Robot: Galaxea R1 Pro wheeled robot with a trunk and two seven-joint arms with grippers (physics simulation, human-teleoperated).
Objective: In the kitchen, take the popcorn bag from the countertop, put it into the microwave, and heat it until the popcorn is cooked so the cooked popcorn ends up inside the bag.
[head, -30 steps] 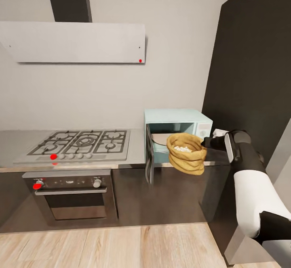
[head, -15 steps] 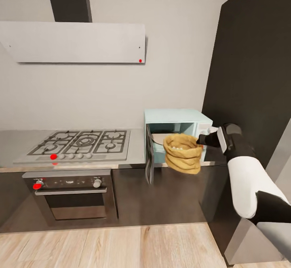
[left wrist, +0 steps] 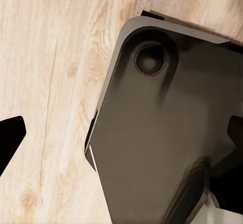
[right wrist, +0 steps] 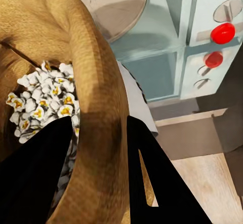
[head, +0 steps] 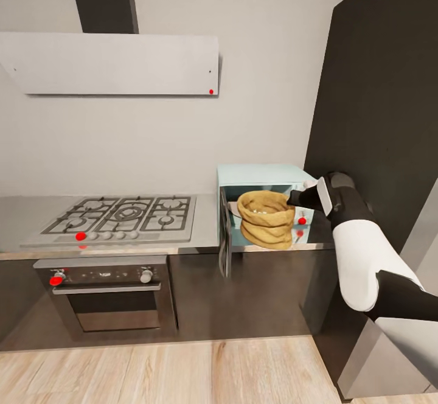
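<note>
The tan popcorn bag (head: pixel 264 226) hangs in front of the open mouth of the pale-blue microwave (head: pixel 267 176), just above the countertop (head: pixel 207 224). My right gripper (head: pixel 296 198) is shut on the bag's right rim. In the right wrist view the rolled rim of the bag (right wrist: pixel 96 72) sits between the two black fingers (right wrist: pixel 45 173) of the gripper (right wrist: pixel 98 125). White and yellow popcorn (right wrist: pixel 43 100) lies inside the bag. The microwave's round turntable (right wrist: pixel 114 6) and red knobs (right wrist: pixel 223 32) are close behind it. My left gripper (left wrist: pixel 121 138) stands open over the floor.
The microwave door (head: pixel 225 240) swings out to the left of the bag. A gas hob (head: pixel 121 214) and a black oven (head: pixel 106 291) lie further left under a white hood (head: pixel 109 63). A tall dark cabinet (head: pixel 377 118) stands on the right. The robot's dark base (left wrist: pixel 162 133) is over wooden floor (left wrist: pixel 50 57).
My right arm has lifted the bag and carried it left and away from me, a little closer to the microwave's opening.
</note>
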